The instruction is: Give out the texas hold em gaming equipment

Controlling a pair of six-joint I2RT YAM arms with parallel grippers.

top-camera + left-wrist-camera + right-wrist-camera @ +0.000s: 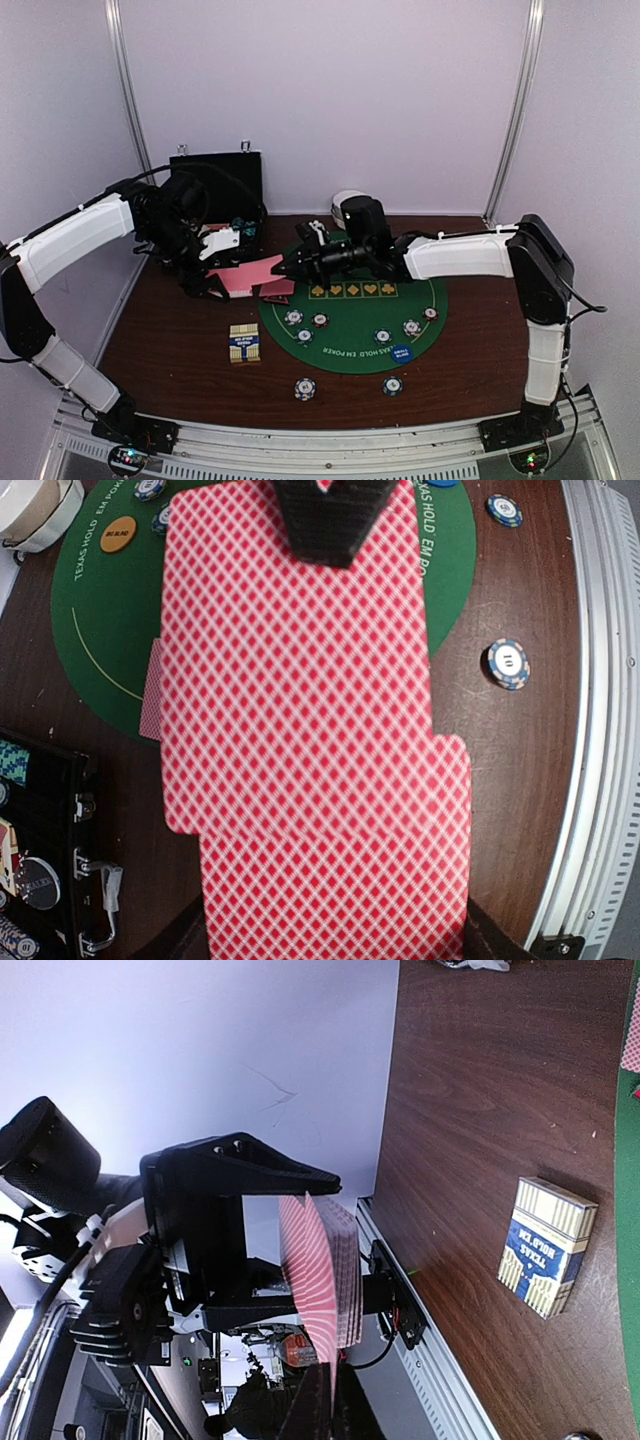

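My left gripper (222, 282) is shut on a deck of pink-backed playing cards (245, 275), held over the table's left side beside the green mat (350, 350). The deck (310, 730) fills the left wrist view. My right gripper (284, 268) is shut on the far end of the top card (318, 1290), which stands slightly apart from the rest of the deck. Another card (152, 690) lies on the mat's edge under the deck. Several striped poker chips (320, 320) sit on the mat, with a blue button (401, 353) and an orange button (118, 532).
A blue and cream card box (244, 342) lies on the wood left of the mat. Two chips (305, 388) (393, 385) rest off the mat near the front edge. The open black case (215, 185) stands at the back left and a white bowl (345, 200) behind the mat.
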